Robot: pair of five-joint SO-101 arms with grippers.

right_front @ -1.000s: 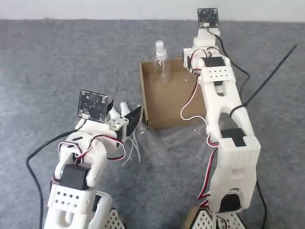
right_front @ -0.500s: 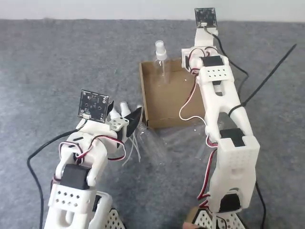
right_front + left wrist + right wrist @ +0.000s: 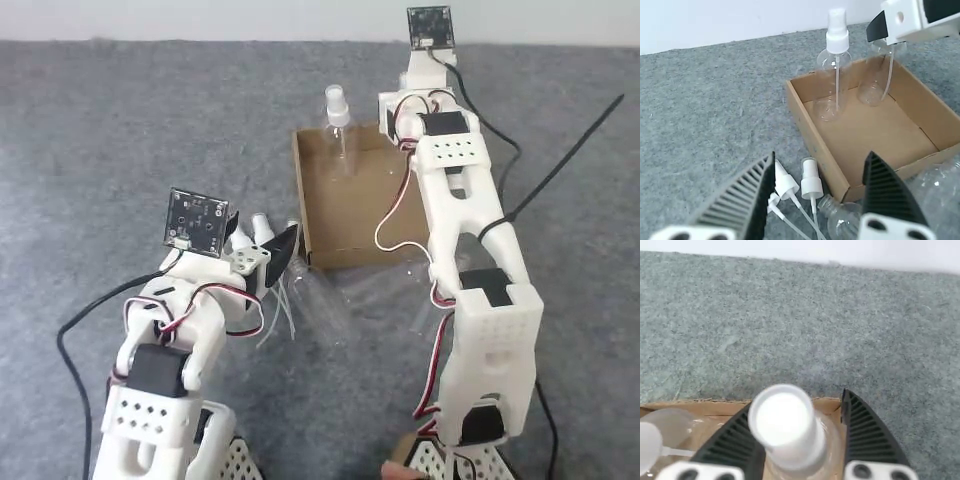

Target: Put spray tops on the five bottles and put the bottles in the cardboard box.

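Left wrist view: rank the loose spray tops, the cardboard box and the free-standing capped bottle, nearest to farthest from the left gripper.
From the left gripper:
1. Loose spray tops, on the carpet right before it.
2. Cardboard box, just beyond them.
3. Capped bottle, standing at the box's far wall.

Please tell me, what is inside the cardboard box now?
Two bottles with spray tops stand in the cardboard box by its far wall: one bottle alone, the other bottle under the right hand. The near wall hides the floor just behind it.
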